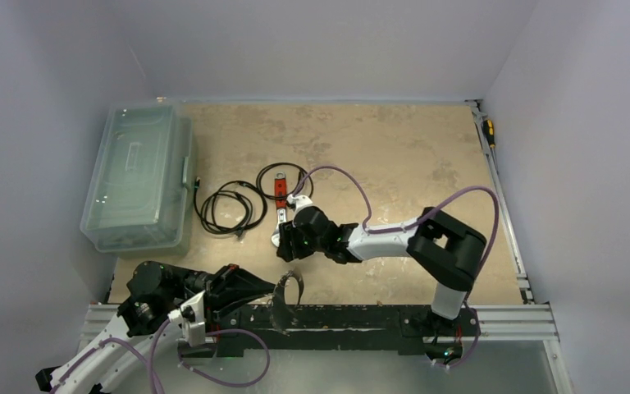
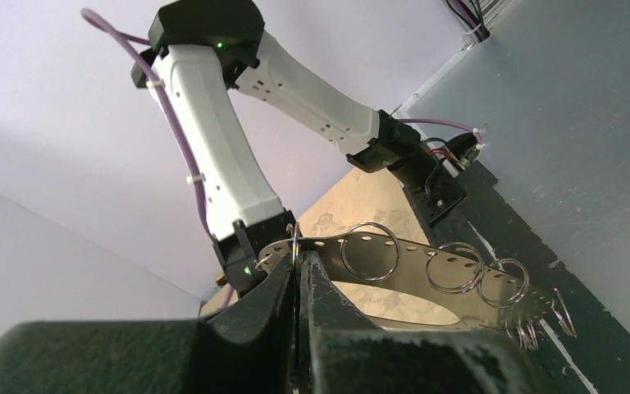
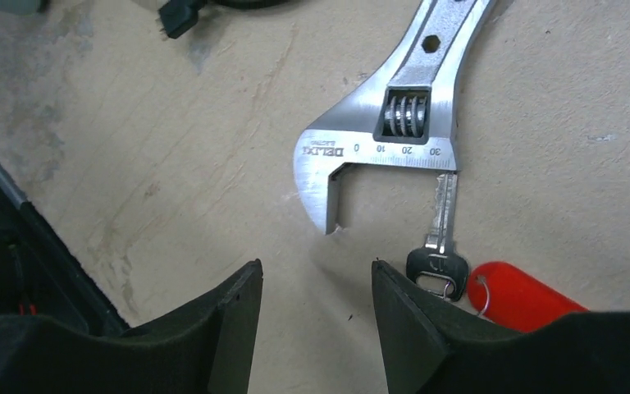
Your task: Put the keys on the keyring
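My left gripper [image 2: 297, 258] is shut on the keyring [image 2: 426, 254], a silvery oval band with holes that carries several small split rings. It holds the keyring above the table's near edge [image 1: 289, 289]. On the table, my right gripper [image 3: 314, 267] hangs open and empty, just short of the jaw of a steel wrench [image 3: 381, 139]. One key [image 3: 439, 261], with a black head and a silvery blade, lies just right of the right finger. Its tip is against the wrench head, and a thin wire ties it to a red tag [image 3: 521, 297]. From above, my right gripper [image 1: 285, 243] hides the key.
Black coiled cables [image 1: 231, 209] lie behind the wrench [image 1: 281, 218]. A clear plastic box [image 1: 139, 176] stands at the far left. A yellow-handled screwdriver [image 1: 488, 131] rests along the right rail. A black rail [image 1: 361, 316] runs along the near edge.
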Tool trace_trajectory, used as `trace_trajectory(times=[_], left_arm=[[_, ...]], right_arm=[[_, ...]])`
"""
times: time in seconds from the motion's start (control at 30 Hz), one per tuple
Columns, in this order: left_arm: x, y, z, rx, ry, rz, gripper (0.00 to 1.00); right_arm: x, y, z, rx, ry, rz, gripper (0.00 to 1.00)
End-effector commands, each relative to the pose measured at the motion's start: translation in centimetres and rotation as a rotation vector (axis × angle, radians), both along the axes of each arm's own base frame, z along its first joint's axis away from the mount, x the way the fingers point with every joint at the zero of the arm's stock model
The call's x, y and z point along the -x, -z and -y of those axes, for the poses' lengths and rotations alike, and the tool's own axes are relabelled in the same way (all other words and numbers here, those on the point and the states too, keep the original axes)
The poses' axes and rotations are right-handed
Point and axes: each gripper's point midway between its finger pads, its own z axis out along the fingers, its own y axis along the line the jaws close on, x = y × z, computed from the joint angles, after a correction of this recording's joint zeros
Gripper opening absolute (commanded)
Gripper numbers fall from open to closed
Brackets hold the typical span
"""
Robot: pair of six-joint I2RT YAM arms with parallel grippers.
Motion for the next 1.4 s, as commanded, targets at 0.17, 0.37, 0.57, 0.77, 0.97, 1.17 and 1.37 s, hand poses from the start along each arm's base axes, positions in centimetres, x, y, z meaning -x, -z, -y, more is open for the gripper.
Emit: trace_trajectory(times=[0.17, 0.37, 0.57, 0.77, 0.97, 1.17, 1.37], left_arm=[[0.2, -0.9, -0.1, 0.03, 0.008, 0.016, 0.0], [0.2, -0.9, 0.0, 0.029, 0.014, 0.014, 0.0], [0.3, -0.8, 0.1, 0.028, 0.017, 0.014, 0.0], [0.2, -0.7, 0.2, 0.019, 0.019, 0.007, 0.0], [0.1, -0.7, 0.1, 0.021, 0.013, 0.009, 0.0], [0.2, -0.6, 0.2, 0.018, 0.022, 0.007, 0.0], [0.2, -0.6, 0.2, 0.017, 0.021, 0.005, 0.0]], right_arm=[[-1.8, 4.3, 1.5, 0.066, 0.136, 0.011, 0.55], [-1.2, 4.8, 7.4, 0.184, 0.261, 0.022, 0.57], [-1.8, 3.5, 12.3, 0.3, 0.407, 0.079, 0.59], [-2.1, 0.4, 10.5, 0.217, 0.363, 0.098, 0.56], [-1.6, -1.2, 5.8, 0.039, 0.292, 0.028, 0.52], [-2.5, -0.3, 4.6, 0.028, 0.337, -0.006, 0.53], [-3.6, 1.1, 4.9, 0.095, 0.4, 0.004, 0.53]])
